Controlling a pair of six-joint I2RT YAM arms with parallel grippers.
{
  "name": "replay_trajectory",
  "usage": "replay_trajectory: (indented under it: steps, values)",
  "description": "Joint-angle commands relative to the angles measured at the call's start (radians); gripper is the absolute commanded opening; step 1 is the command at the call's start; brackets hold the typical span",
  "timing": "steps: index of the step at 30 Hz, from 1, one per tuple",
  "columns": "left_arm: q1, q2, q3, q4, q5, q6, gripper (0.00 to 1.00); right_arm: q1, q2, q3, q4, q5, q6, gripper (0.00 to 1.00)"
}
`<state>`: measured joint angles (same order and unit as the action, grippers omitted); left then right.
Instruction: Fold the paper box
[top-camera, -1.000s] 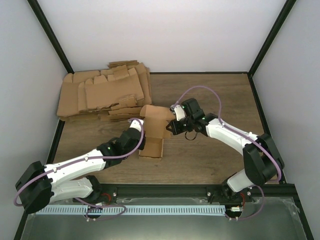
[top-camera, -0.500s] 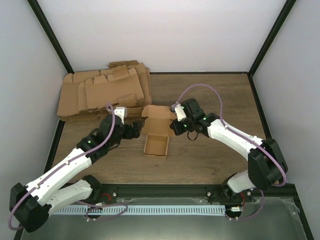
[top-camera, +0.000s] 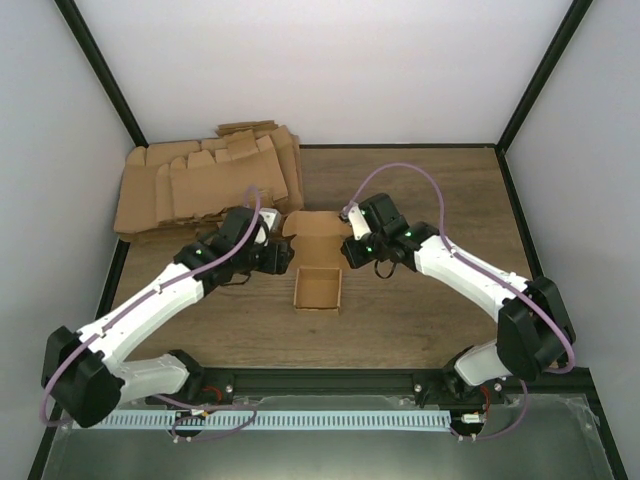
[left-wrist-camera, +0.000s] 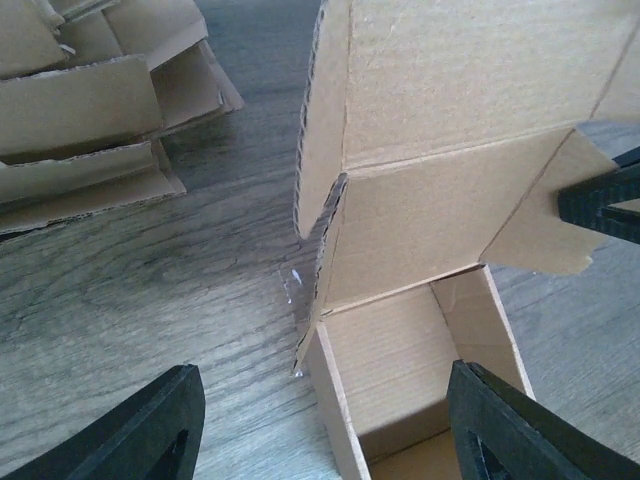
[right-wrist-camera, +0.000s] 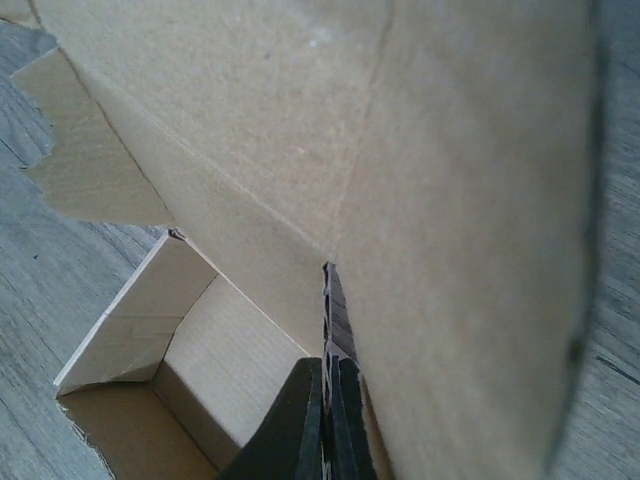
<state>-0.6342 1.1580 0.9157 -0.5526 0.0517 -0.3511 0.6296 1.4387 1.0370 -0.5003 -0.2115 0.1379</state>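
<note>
The paper box (top-camera: 318, 289) is a small brown open carton on the table's middle, its lid flap (top-camera: 315, 229) standing up behind it. My right gripper (top-camera: 350, 250) is shut on the lid's right edge; the right wrist view shows the fingers (right-wrist-camera: 305, 420) pinching the cardboard edge above the open box (right-wrist-camera: 160, 400). My left gripper (top-camera: 283, 258) is open and empty, just left of the box. In the left wrist view its fingers (left-wrist-camera: 150, 425) straddle the box's left wall (left-wrist-camera: 335, 400), apart from it. The lid (left-wrist-camera: 450, 90) rises above.
A big untidy pile of flat brown cardboard blanks (top-camera: 205, 185) lies at the back left, also in the left wrist view (left-wrist-camera: 90, 100). Black frame posts and white walls bound the wooden table (top-camera: 420, 320).
My left arm rose a little at the box's left side. The box shifted slightly right and back. My right gripper stayed on the lid.
</note>
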Motion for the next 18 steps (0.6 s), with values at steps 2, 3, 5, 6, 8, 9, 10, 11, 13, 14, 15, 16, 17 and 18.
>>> replay_trajectory:
  steps: [2, 3, 5, 6, 8, 9, 10, 11, 13, 14, 15, 16, 17, 18]
  values:
    - [0.004, 0.070, 0.080, -0.028, -0.017, 0.026, 0.69, 0.014, -0.007, 0.062, -0.022, 0.035, -0.017, 0.01]
    - [0.004, 0.086, 0.091, -0.026, -0.023, 0.028, 0.69, 0.015, -0.005, 0.065, -0.021, 0.036, -0.017, 0.01]
    - [0.004, 0.125, 0.110, -0.028, -0.032, 0.032, 0.68, 0.016, 0.001, 0.070, -0.024, 0.038, -0.018, 0.01]
    - [0.004, 0.144, 0.116, -0.028, -0.038, 0.033, 0.67, 0.018, 0.003, 0.073, -0.025, 0.039, -0.018, 0.01]
    - [0.004, 0.176, 0.122, -0.020, -0.041, 0.035, 0.65, 0.019, 0.007, 0.080, -0.027, 0.040, -0.018, 0.01]
    - [0.004, 0.192, 0.123, -0.014, -0.042, 0.035, 0.64, 0.021, 0.011, 0.083, -0.029, 0.041, -0.018, 0.01]
    - [0.004, 0.204, 0.123, -0.007, -0.041, 0.036, 0.64, 0.022, 0.013, 0.086, -0.030, 0.043, -0.018, 0.01]
    - [0.004, 0.214, 0.124, -0.002, -0.043, 0.035, 0.63, 0.024, 0.017, 0.089, -0.032, 0.044, -0.018, 0.01]
    - [0.004, 0.233, 0.128, 0.003, -0.051, 0.036, 0.60, 0.027, 0.022, 0.093, -0.031, 0.047, -0.017, 0.01]
    - [0.005, 0.243, 0.131, 0.004, -0.053, 0.038, 0.58, 0.027, 0.026, 0.094, -0.029, 0.050, -0.018, 0.01]
    - [0.005, 0.254, 0.134, 0.005, -0.057, 0.039, 0.54, 0.027, 0.027, 0.096, -0.029, 0.052, -0.018, 0.01]
    - [0.005, 0.265, 0.137, 0.007, -0.058, 0.040, 0.49, 0.027, 0.030, 0.098, -0.029, 0.054, -0.019, 0.01]
    - [0.006, 0.275, 0.140, 0.008, -0.058, 0.040, 0.44, 0.027, 0.032, 0.099, -0.029, 0.052, -0.019, 0.01]
    - [0.005, 0.285, 0.144, 0.008, -0.057, 0.040, 0.39, 0.028, 0.034, 0.100, -0.028, 0.053, -0.018, 0.01]
